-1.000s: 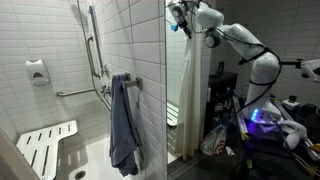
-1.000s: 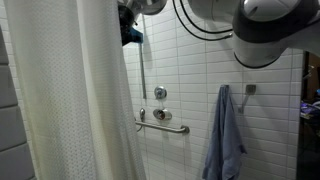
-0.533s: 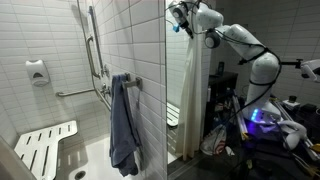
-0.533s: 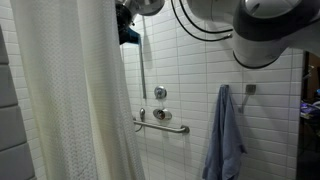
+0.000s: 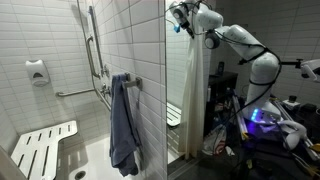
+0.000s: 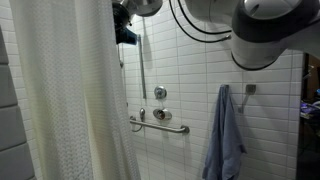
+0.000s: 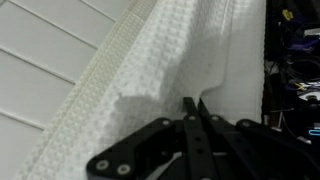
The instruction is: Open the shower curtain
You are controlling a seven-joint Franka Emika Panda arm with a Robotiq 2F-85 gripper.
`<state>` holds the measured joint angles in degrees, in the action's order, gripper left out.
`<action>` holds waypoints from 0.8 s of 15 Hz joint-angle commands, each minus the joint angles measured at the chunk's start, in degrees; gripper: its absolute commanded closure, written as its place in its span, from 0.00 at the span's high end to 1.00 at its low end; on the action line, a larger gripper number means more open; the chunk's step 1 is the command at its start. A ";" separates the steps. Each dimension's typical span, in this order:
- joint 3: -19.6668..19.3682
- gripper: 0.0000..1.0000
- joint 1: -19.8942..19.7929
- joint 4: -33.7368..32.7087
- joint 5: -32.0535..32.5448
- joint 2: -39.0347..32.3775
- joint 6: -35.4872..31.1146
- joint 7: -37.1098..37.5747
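The white shower curtain (image 6: 60,100) hangs in soft vertical folds and covers the left half of an exterior view. It shows as a narrow bunched strip (image 5: 190,95) beside the tiled wall edge in an exterior view. My gripper (image 5: 180,20) is up near the curtain's top edge, and it appears as a dark shape (image 6: 124,30) at the curtain's free edge. In the wrist view the gripper (image 7: 195,103) is shut, its tips pinching a fold of the waffle-textured curtain (image 7: 170,60).
A blue-grey towel (image 5: 124,125) hangs on a wall hook (image 6: 224,135). A grab bar (image 6: 160,125) and shower valve sit on the tiled wall. A folding slatted seat (image 5: 45,145), a soap dispenser (image 5: 37,72) and cluttered equipment (image 5: 262,128) are around.
My gripper and the curtain's free edge have shifted slightly left in an exterior view, uncovering more of the grab bar. The grip stays shut.
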<state>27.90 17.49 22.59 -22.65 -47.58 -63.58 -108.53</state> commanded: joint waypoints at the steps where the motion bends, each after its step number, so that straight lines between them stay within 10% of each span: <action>1: -1.79 0.01 1.62 3.86 3.05 -1.09 -2.65 -2.70; 4: -3.39 0.01 4.34 -3.60 2.07 -5.37 -3.31 -1.03; 12: -2.18 0.01 2.92 4.29 2.61 -2.19 -12.18 -1.42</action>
<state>27.20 19.13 23.19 -22.60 -48.70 -74.07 -108.28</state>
